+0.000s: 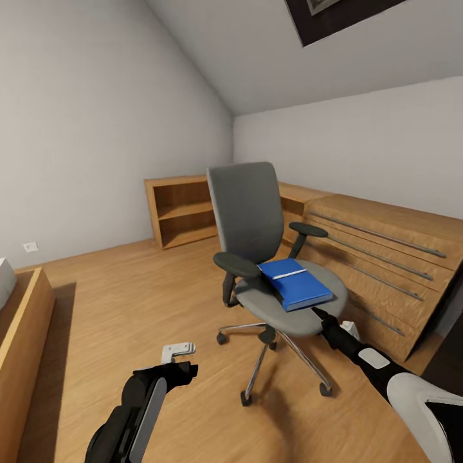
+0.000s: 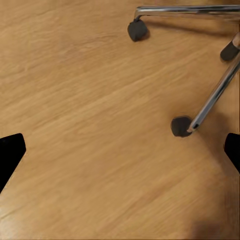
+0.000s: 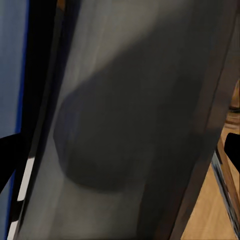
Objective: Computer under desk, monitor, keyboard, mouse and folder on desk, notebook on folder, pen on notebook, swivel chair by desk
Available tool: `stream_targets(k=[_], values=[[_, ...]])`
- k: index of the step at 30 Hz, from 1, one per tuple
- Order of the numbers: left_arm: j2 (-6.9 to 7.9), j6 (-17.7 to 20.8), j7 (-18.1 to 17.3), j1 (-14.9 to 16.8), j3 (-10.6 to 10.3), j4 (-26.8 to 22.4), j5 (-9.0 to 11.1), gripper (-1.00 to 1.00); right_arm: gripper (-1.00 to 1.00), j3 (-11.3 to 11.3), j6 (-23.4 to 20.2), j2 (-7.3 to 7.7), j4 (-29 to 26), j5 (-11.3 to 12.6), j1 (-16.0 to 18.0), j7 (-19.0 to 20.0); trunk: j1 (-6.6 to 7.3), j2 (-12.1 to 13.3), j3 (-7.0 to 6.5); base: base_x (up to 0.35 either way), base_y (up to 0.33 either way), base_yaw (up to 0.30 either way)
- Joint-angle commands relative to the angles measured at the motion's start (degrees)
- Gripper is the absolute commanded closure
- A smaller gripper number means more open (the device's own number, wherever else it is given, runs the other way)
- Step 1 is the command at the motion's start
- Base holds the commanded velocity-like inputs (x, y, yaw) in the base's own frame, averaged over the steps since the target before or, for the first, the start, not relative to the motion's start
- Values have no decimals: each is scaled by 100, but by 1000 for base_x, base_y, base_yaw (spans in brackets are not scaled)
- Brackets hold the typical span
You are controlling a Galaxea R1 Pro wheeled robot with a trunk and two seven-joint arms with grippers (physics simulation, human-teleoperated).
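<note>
- To the left of the swivel chair [image 1: 270, 257], a wood-framed bed [image 1: 26, 321] edges the bedroom; a low open shelf unit [image 1: 183, 209] stands against the wall behind and to the left of the chair.
- Your left gripper [image 1: 183, 360] hangs low over the bare plank floor [image 1: 128, 289], left of the chair's star base [image 1: 276, 350]. Its wrist view shows two dark fingertips [image 2: 11, 150] well apart with nothing but floor between them, so it is spread open and empty, with the castors [image 2: 180, 126] just beyond.
- The folder [image 1: 296, 283] lies flat on the chair seat, blue with a black spine, and a thin pale pen [image 1: 289, 274] rests across its top. I cannot make out the notebook.
- Your right gripper [image 1: 319, 315] sits at the seat's front edge, just beside the folder's near corner. Its wrist view shows grey seat [image 3: 125, 125] very close, with the blue cover [image 3: 10, 60] at one side, and the fingers [image 3: 10, 150] look apart, clamped on nothing.
- The step in hand looks like lifting the folder off the chair. The next move calls for getting one finger under the folder's edge and closing on it without tipping the pen off or rolling the chair away.
- Right of the chair, a light wood chest of drawers [image 1: 386, 270] runs along the wall under the sloped pale ceiling.
</note>
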State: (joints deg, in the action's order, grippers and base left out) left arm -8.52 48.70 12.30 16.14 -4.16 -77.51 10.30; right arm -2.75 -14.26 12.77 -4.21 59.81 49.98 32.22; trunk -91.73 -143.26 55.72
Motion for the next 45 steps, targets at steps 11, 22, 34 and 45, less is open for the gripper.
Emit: stream_targets(k=[11,22,34,45], values=[[0,20,62,4,-6,-1,68,-100,-100,20,-42,-2,-1,40,8,18,-2,-2,5,167,125,0],[-5,17,53,4,-6,-1,62,-100,-100,20,-41,-2,-1,40,9,14,-2,-2,5,-107,0,0],[-3,18,53,4,-6,-1,64,-100,-100,20,-41,-2,-1,40,6,13,-2,-2,5,-326,-30,0],[-3,17,56,4,-6,-1,66,-100,-100,20,86,-5,0,40,7,18,3,1,-39,-66,-17,0]])
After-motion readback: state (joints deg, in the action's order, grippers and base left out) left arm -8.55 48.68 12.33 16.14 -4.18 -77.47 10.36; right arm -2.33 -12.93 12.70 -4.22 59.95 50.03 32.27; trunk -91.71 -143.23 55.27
